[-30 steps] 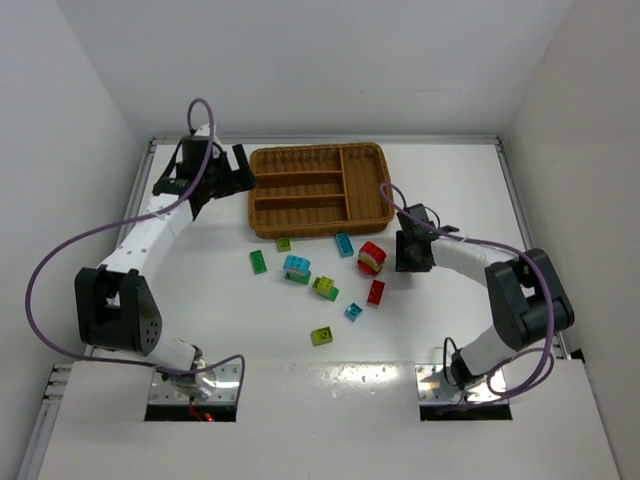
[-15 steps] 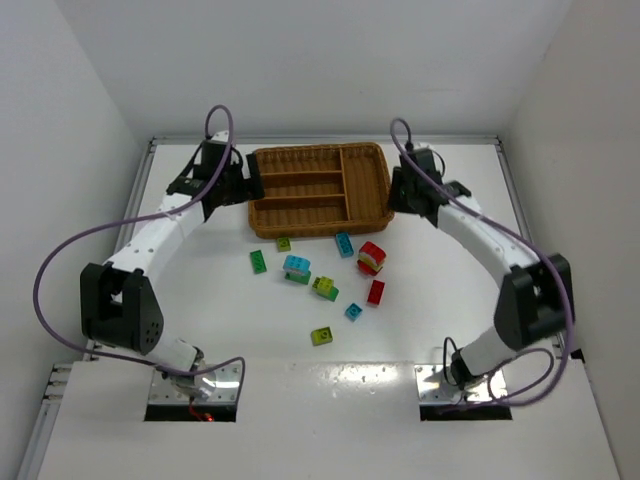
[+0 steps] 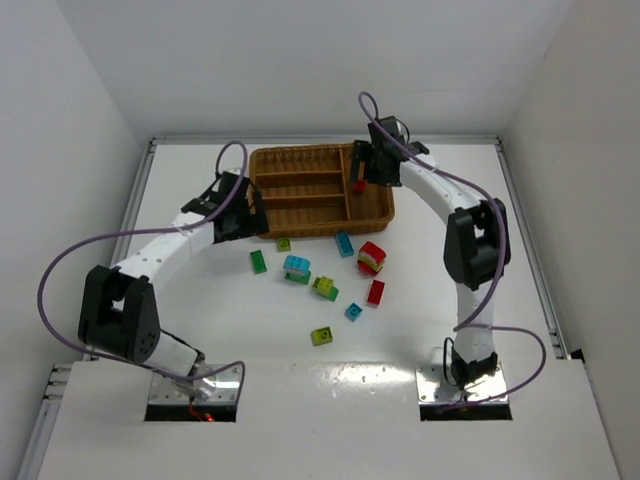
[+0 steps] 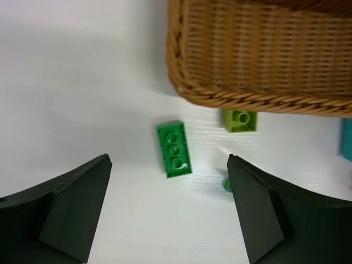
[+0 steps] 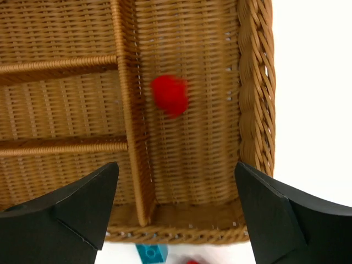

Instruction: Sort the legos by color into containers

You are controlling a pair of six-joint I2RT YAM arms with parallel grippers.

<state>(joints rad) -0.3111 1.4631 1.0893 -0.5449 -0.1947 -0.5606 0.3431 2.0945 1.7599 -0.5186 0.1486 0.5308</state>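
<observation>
From where I stand, the right gripper hangs over the wicker tray, above the crosswise compartment at its right end. Its claw is spread wide and has hold of nothing. Its own camera shows both dark fingers far apart, with woven floor and a red brick showing between them. Below it is a red brick, inside that crosswise compartment and close to the divider that closes off the three long sections. It is smeared in the wrist view, so I cannot tell whether it lies on the wicker or is in the air. The left gripper is held well above the table just beside the tray's near-left corner, likewise wide open and empty. A flat green brick lies on the table well below its fingers, touching neither. A yellow-green brick lies just beside the tray's outer wall. The rest of the legos are scattered on the white table in front of the tray. There is a cyan brick near the tray's front edge, with a red and yellow-green clump beside it. Toward the middle are a cyan-topped clump and a yellow-green and green clump. Nearer the arm bases lie a single red piece, a small cyan piece and a lone yellow-green piece.
</observation>
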